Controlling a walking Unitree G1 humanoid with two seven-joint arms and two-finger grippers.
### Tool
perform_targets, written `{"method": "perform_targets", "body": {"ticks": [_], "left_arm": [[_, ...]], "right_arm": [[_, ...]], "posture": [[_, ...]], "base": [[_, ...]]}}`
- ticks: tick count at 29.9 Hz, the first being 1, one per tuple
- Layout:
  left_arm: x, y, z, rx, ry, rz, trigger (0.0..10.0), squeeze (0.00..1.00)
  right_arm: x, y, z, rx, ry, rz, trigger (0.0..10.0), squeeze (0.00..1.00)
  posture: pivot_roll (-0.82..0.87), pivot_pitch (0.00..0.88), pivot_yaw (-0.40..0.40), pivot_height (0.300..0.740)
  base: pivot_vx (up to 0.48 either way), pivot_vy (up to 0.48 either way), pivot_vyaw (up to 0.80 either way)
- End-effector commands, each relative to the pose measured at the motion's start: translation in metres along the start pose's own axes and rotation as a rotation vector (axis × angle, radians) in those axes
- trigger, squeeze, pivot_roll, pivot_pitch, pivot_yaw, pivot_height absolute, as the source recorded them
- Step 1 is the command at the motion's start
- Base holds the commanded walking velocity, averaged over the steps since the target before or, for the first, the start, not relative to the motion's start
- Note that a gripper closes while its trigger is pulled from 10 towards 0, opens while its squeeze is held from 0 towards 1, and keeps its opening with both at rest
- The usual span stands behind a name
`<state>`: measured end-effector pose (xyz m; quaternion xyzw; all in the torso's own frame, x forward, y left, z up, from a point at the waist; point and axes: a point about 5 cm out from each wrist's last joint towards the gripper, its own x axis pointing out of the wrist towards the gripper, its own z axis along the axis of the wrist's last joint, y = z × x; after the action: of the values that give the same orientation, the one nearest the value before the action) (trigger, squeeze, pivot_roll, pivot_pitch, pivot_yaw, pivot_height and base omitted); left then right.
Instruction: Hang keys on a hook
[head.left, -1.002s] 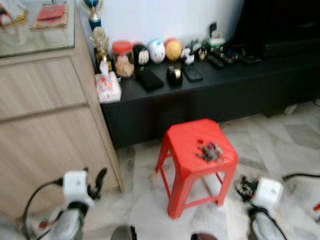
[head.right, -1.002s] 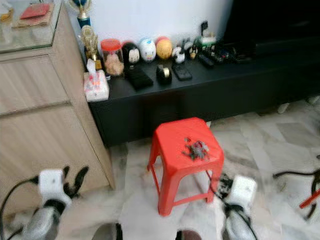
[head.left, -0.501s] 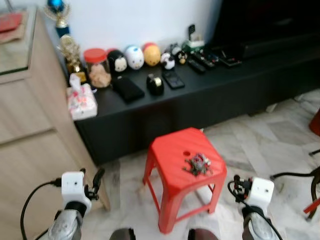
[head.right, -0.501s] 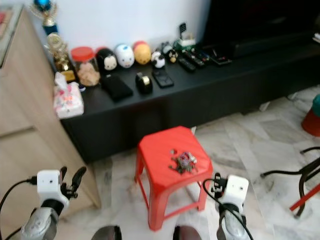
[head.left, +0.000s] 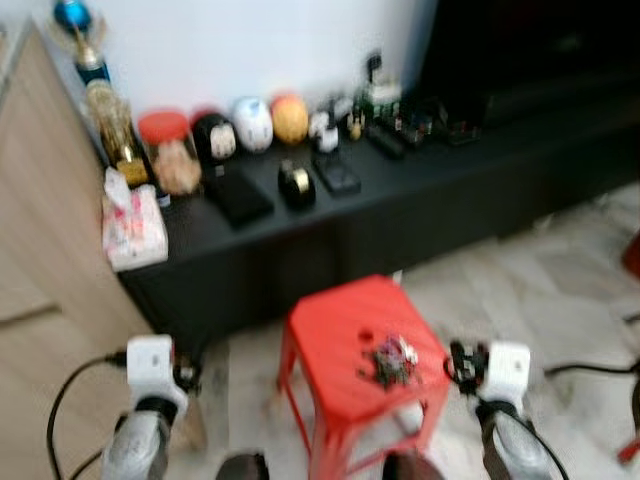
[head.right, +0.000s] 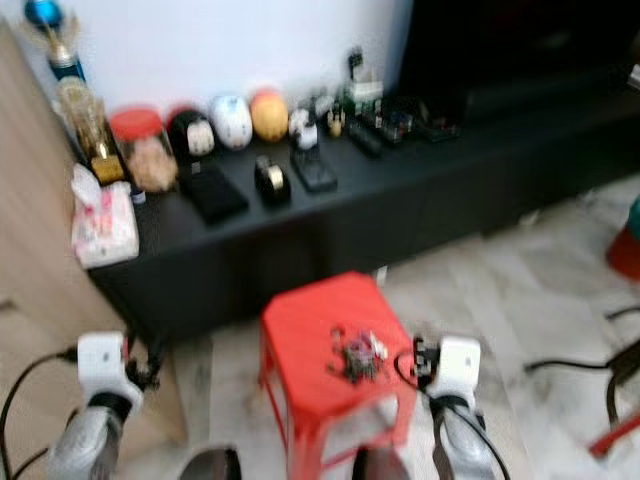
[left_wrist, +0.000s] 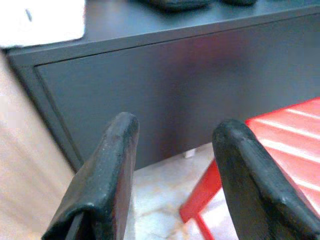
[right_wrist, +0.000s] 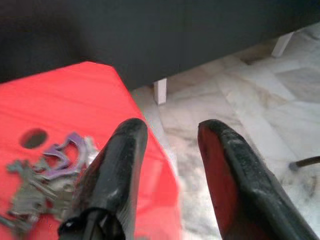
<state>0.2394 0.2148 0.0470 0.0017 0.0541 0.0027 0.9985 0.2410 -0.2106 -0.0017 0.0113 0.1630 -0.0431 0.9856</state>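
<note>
Red stool (head.left: 345, 345); grey, purple-tinged keys (right_wrist: 47, 175) beside right gripper (right_wrist: 167, 165), black fingers. Black cabinet (head.left: 400, 215) beyond. Floor (right_wrist: 235, 110) pale, apparently marbled (blurred).

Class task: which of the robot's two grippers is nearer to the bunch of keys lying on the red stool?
The right. The right gripper hangs just beside the keys at the red stool's edge, jaws open. The left gripper hangs to the left of the stool, by the wooden cabinet, jaws open.
</note>
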Motion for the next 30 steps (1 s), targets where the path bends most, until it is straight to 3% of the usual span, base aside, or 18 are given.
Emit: {"method": "perform_targets", "body": {"ticks": [1,11,14,22,23,25,26,30], "left_arm": [[-0.001,0.001,-0.003,-0.004,0.015,0.006,10.0,0.0],[-0.001,0.002,-0.003,-0.01,0.007,0.014,10.0,0.0],[0.0,0.002,-0.002,-0.01,0.006,0.015,10.0,0.0],[0.003,0.004,0.001,0.005,-0.001,0.009,10.0,0.0],[0.004,0.004,0.002,0.005,-0.003,0.01,10.0,0.0],[0.004,0.004,0.002,0.006,-0.003,0.01,10.0,0.0],[0.004,0.004,0.002,0.007,-0.005,0.008,10.0,0.0],[0.006,0.003,0.005,0.011,-0.016,0.01,10.0,0.0]], "right_arm": [[0.001,0.001,0.002,-0.006,-0.001,0.026,10.0,0.0],[0.003,0.007,0.004,-0.031,-0.009,0.082,10.0,0.0],[0.003,0.007,0.002,-0.024,0.006,0.077,10.0,0.0],[0.005,0.013,-0.021,-0.021,0.166,0.14,10.0,0.0],[0.007,0.015,-0.022,-0.012,0.176,0.154,10.0,0.35],[0.007,0.016,-0.022,-0.009,0.18,0.157,10.0,0.35],[0.009,0.019,-0.023,0.002,0.191,0.174,10.0,1.0],[0.016,0.031,-0.024,0.033,0.244,0.236,10.0,1.0]], "posture": [[-0.08,0.0,-0.023,0.622],[-0.07,0.0,-0.031,0.622],[-0.08,0.0,-0.027,0.622],[-0.08,0.0,-0.007,0.622],[-0.08,0.0,-0.006,0.622],[-0.08,0.0,-0.005,0.622],[-0.08,0.0,-0.004,0.622],[-0.05,0.0,-0.015,0.622]], "base": [[0.0,0.0,0.0],[0.0,0.0,0.7],[0.0,0.0,0.0],[0.0,0.0,0.0],[0.0,0.0,0.0],[0.0,0.0,0.0],[0.0,0.0,0.0],[0.0,0.0,0.0]]}}
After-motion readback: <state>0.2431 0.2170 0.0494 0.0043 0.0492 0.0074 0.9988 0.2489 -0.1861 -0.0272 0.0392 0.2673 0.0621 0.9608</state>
